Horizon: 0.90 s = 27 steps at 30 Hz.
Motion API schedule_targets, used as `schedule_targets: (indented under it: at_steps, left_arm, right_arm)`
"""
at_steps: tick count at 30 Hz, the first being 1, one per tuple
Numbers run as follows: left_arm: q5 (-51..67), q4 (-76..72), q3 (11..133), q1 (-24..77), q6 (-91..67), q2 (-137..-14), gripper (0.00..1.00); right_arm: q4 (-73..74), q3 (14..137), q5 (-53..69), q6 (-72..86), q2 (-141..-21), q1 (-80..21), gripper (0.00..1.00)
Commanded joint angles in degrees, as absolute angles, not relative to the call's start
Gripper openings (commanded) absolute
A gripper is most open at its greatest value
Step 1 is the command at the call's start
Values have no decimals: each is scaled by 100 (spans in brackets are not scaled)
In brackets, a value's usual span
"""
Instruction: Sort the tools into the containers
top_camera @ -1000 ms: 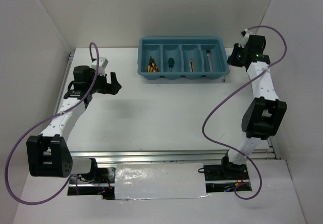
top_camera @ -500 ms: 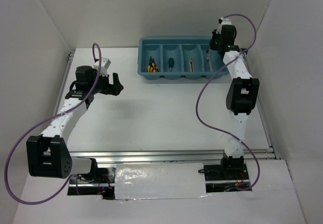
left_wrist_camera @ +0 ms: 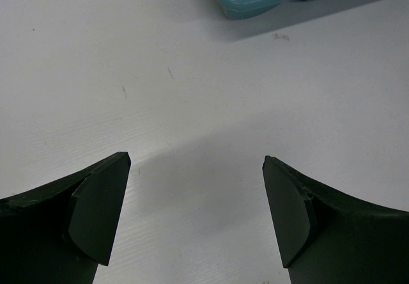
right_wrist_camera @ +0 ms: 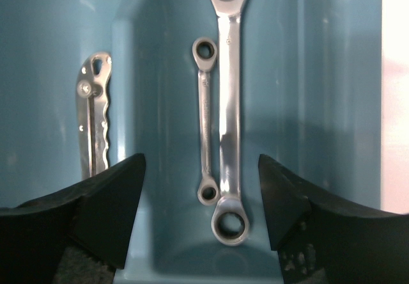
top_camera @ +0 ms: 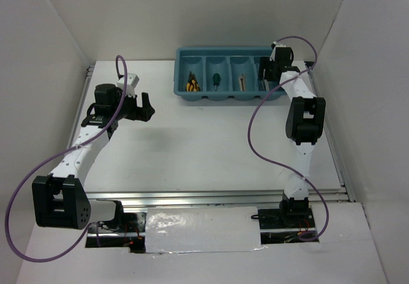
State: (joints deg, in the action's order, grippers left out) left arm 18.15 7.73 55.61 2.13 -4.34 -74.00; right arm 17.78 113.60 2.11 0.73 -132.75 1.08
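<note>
The long silver wrench [right_wrist_camera: 227, 105] is lying lengthwise in the rightmost compartment [right_wrist_camera: 332, 105] of the teal tray [top_camera: 184, 73]. A smaller wrench [right_wrist_camera: 204, 121] is lying just beside it on its left. Past the divider at the left of the wrist view, a flat silver metal piece [right_wrist_camera: 94, 114] is resting in the neighbouring slot.

In the overhead view the tray is sitting in the upper middle of the frame on the white table [top_camera: 204, 143]. The yellow-handled pliers [top_camera: 192, 84] are lying in its leftmost compartment [top_camera: 190, 65], and the green-handled screwdriver [top_camera: 217, 79] is in the slot next to that.

The right tool [right_wrist_camera: 199, 201] is hovering over the rightmost compartment with its fingers standing apart. It is gripping nothing, and both wrenches are showing between the fingers.

The left tool [top_camera: 146, 107] is hanging over the table at the left of the frame, well apart from the tray. Its fingers are spread wide and holding nothing.
</note>
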Motion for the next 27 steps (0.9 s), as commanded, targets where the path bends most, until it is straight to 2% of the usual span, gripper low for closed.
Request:
schedule_targets:
  at_steps: [1, 5, 10, 11, 19, 27]
  left_arm:
    - [1758, 799, 5677, 193, -430, -7356, 99]
    - [1487, 958, 5915, 185, -378, -7436, 99]
    - [959, 1098, 5915, 176, -255, -7304, 99]
    - [888, 1133, 5863, 158, -237, -7286, 99]
    - [388, 1388, 5292, 176, 191, -6830, 99]
    - [-465, 1477, 4571, 185, 193, -6434, 99]
  right_arm:
    - [2074, 11364, 492, 62, -12587, 26, 80]
    - [2180, 11040, 833, 167, -11536, 166, 86]
    - [2233, 9522, 1195, 97, -10040, 395, 98]
    - [2198, 8866, 1178, 62, -9506, 456, 100]
    - [1819, 5533, 1169, -492, -6921, 896, 100]
    - [2013, 4220, 1082, -993, -5723, 1213, 100]
